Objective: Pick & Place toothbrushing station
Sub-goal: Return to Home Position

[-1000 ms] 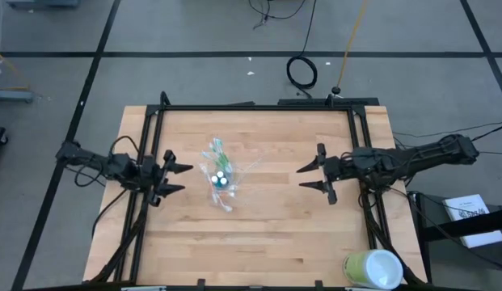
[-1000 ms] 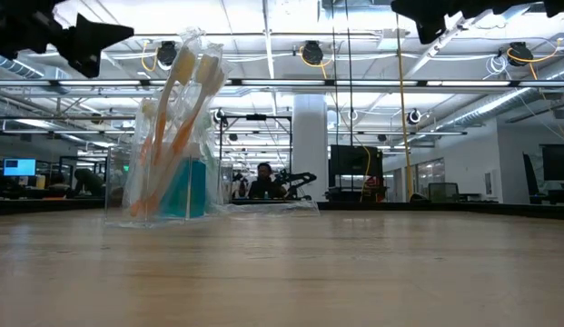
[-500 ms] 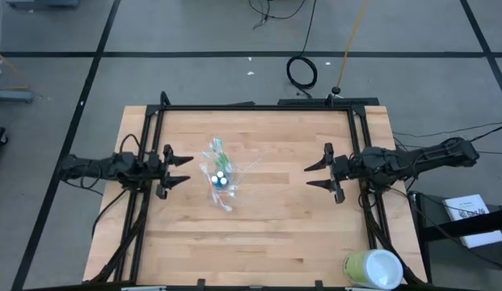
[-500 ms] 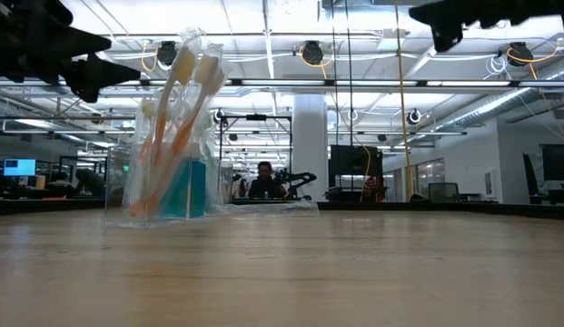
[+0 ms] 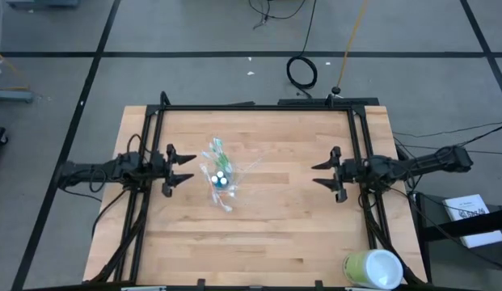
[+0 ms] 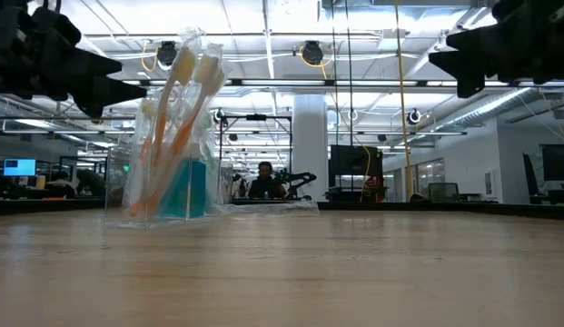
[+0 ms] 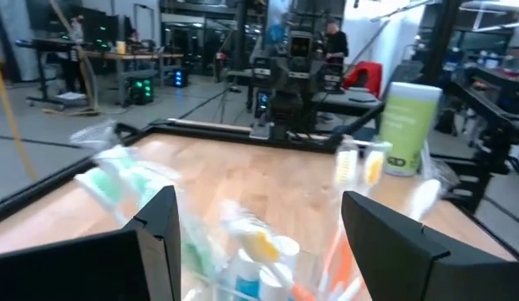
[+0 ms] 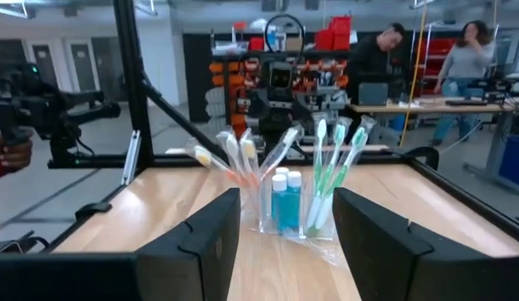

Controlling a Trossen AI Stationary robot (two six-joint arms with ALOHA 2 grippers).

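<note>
My left pincer (image 5: 191, 168) and right pincer (image 5: 315, 174) gape empty; I'd pull each straight toward its side edge of the worktop (image 5: 267, 234), avoiding the toothbrushing station (image 5: 219, 175)

A robotics lab in an open industrial hall is being shown: far beyond the right pincer (image 5: 315, 174), people (image 8: 466, 46) are being seen at workbenches (image 8: 460, 103), while strip lights (image 6: 263, 82) and cord reels (image 6: 311, 53) are being hung overhead.
</note>
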